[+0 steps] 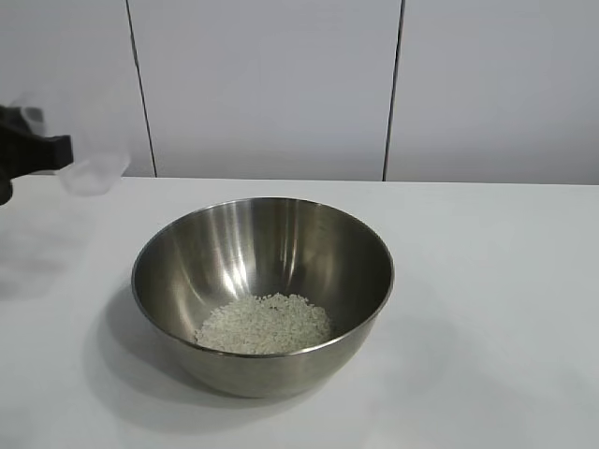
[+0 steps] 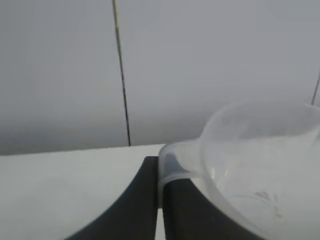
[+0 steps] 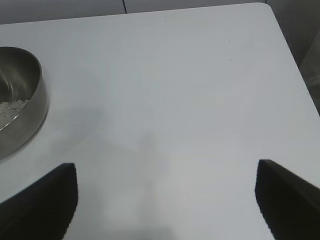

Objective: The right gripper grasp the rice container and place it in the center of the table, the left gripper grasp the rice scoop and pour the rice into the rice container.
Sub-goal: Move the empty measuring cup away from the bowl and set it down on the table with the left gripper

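While you scan the exterior view, start with the table (image 1: 505, 281): plain white, wide, nothing else on it besides the bowl. Next, the rice container (image 1: 262, 290) sits upright near the middle of the table, slightly left and toward the near edge. It reads as stiff steel, smooth and slippery on the curved wall, probably fairly heavy for its size; if you had to move it, take the rim, not the side. The rice (image 1: 265, 324) lies as a low pile in the bottom of the bowl, loose grains that will shift and spill with any tilt.

Then the rice scoop (image 2: 250, 170): clear thin plastic, light, a bit flexible, easy to crush or knock. It looks nearly empty, with only a few grains inside as far as you can tell. It is off the table, at the far left, well apart from the bowl.

Left gripper (image 2: 160, 200) has its fingers pinched together on the scoop's small lip, which looks like the right place to hold it. The arm is at the left edge of the scene, pointing roughly level.

Right gripper (image 3: 165, 200) has its fingers spread wide, holding nothing, angled down over bare table to the right of the bowl.
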Controlling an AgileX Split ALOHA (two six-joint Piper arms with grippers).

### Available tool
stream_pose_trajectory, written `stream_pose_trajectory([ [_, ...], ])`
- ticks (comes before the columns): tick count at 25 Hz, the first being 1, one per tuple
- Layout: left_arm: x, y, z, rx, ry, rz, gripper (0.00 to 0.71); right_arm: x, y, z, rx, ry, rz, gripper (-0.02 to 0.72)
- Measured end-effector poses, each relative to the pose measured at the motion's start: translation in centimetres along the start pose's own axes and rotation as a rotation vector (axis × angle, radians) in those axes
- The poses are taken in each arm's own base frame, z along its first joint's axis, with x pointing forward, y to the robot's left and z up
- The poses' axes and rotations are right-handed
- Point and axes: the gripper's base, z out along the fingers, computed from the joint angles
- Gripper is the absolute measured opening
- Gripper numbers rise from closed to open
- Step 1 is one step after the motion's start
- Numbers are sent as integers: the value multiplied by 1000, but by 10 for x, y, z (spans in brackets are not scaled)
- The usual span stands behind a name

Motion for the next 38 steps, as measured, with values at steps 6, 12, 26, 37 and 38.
stream_pose_trajectory([
  [6, 40, 8, 12, 88, 136, 5, 9, 0, 0, 0, 0, 1, 0, 660],
  [12, 67, 5, 24, 114, 214, 4, 9, 0, 0, 0, 0, 1, 0, 660],
  [26, 81, 1, 25, 163, 255, 12, 22, 0, 0, 0, 0, 1, 0, 660],
  [37, 92, -1, 2, 171, 330, 3, 362, 0, 0, 0, 0, 0, 0, 660],
  [38, 93, -1, -1, 172, 340, 2, 407, 0, 0, 0, 0, 0, 0, 660],
])
